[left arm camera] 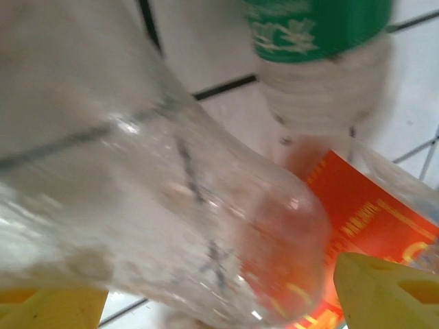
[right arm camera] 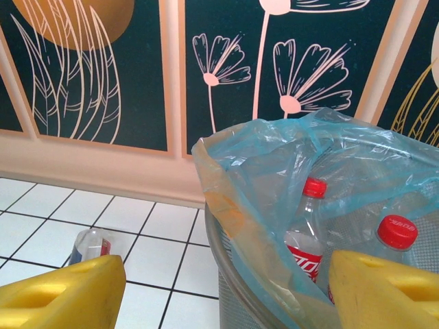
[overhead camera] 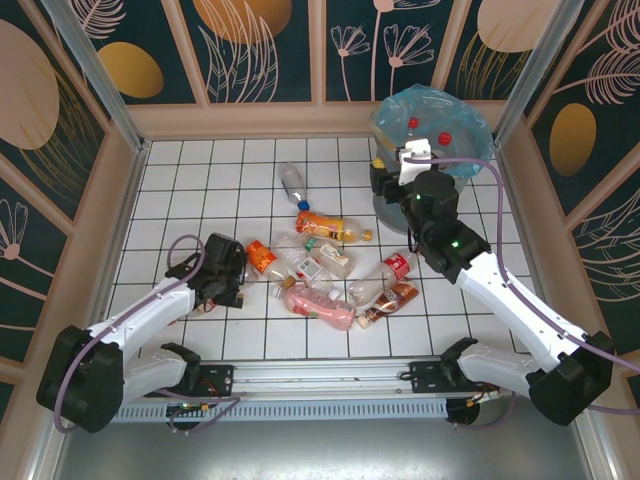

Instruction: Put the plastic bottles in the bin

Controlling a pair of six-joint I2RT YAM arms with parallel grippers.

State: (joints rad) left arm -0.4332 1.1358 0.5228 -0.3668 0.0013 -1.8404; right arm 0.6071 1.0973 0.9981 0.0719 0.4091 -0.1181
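My left gripper [overhead camera: 228,268] is low over the tiles at the left end of the bottle heap. In its wrist view the left gripper [left arm camera: 212,288] has wide jaws with a blurred clear plastic bottle [left arm camera: 171,205] lying between the yellow fingers [left arm camera: 384,288]. An orange-labelled bottle [left arm camera: 370,219] and a green-labelled one [left arm camera: 315,27] lie just beyond. Several more bottles [overhead camera: 320,270] are scattered mid-floor. My right gripper [overhead camera: 392,168] hovers open and empty beside the bin [overhead camera: 400,105]. The right gripper [right arm camera: 223,271] faces the bin's [right arm camera: 233,205] blue-bagged rim, and two red-capped bottles [right arm camera: 305,233] stand inside.
A clear bottle with a blue cap [overhead camera: 291,182] lies apart toward the back wall, and this lone bottle [right arm camera: 89,245] also shows on the tiles left of the bin. Patterned walls close in the tiled floor on three sides. The bin stands in the back right corner.
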